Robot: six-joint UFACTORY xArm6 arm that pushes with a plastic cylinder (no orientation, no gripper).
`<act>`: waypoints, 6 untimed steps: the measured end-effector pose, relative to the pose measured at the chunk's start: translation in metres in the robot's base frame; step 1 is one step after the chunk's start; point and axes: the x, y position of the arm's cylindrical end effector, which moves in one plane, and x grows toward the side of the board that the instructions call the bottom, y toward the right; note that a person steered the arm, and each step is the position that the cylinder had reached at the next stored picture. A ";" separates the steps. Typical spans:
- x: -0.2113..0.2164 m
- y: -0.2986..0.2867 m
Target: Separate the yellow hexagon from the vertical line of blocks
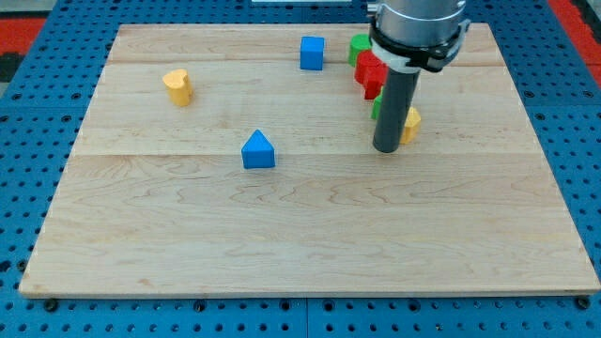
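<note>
Wooden board (pixel 310 235) fills most of the view, on a blue perforated surface (pixel 38 188). Arm (pixel 418 28) enters from the view's top right, rod hanging straight down. My tip (pixel 386 149) rests on the board, a bare rod end with nothing gripped.

Yellow hexagon (pixel 410 123) sits just right of the rod, touching or nearly so; partly hidden.

Above it, a column: red block (pixel 372 73), green block (pixel 359 47) at top, another green sliver (pixel 376 109) left of the rod; shapes unclear.

Blue cube (pixel 312 53) near the view's top. Blue triangular block (pixel 257 150) mid-board. Yellow heart-like block (pixel 177 85) at far left.
</note>
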 end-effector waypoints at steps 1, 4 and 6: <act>0.017 0.059; -0.011 0.003; -0.017 -0.088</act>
